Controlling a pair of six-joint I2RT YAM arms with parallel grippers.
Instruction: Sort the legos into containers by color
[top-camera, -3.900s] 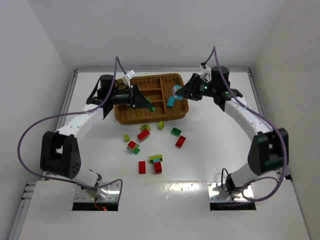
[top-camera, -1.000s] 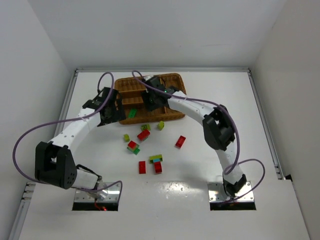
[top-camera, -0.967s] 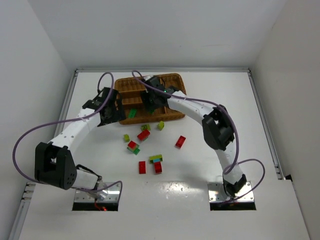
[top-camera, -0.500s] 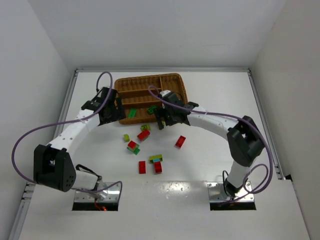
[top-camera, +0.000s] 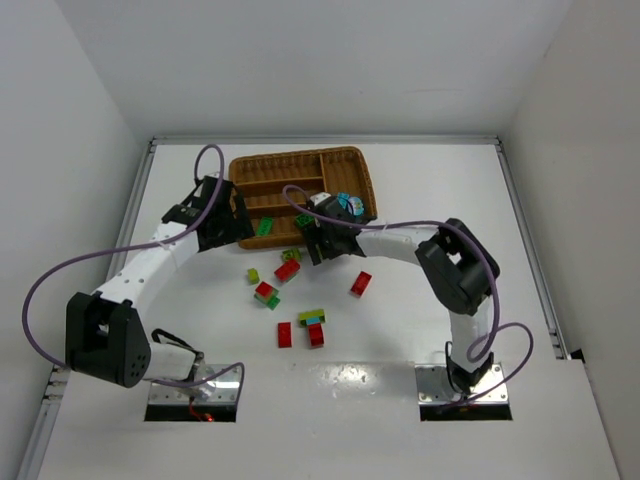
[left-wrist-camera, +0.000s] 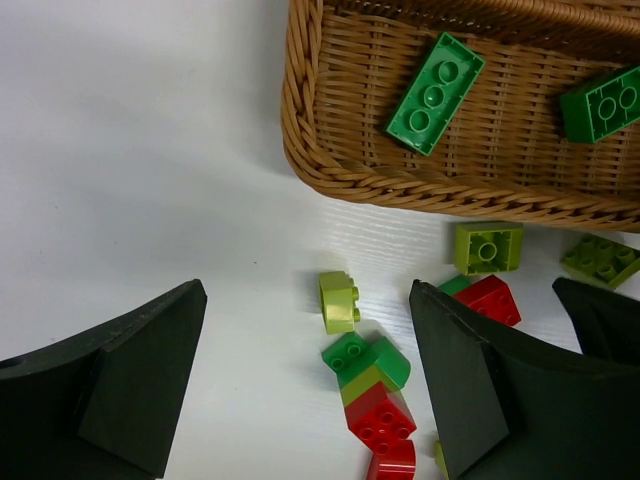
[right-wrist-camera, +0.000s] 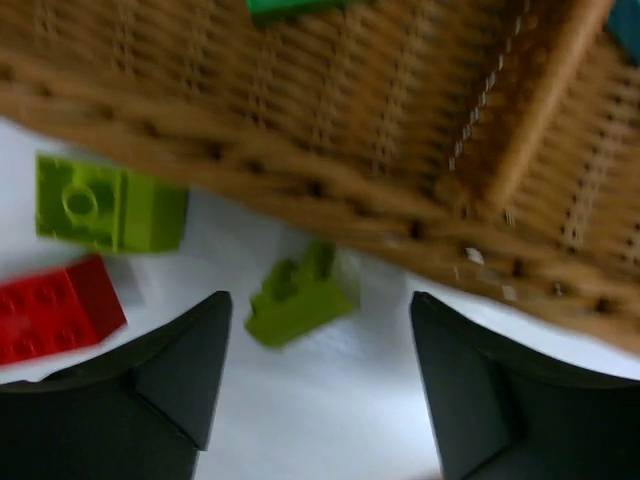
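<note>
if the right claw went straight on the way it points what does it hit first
Probably the yellow-green lego on the table, centred between the fingers of the open right claw in its wrist view; the wicker tray wall stands just behind. Depth is unclear, so this is a guess.

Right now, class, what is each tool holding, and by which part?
Nothing. The left tool and the right tool are both open and empty.

Beyond the right gripper (right-wrist-camera: 318, 305), through blur, a green plastic brick (right-wrist-camera: 290, 8) in the brown woven wicker tray (right-wrist-camera: 330, 110) is cut by the top edge; so is a cyan piece (right-wrist-camera: 630, 25), perhaps a brick.
</note>
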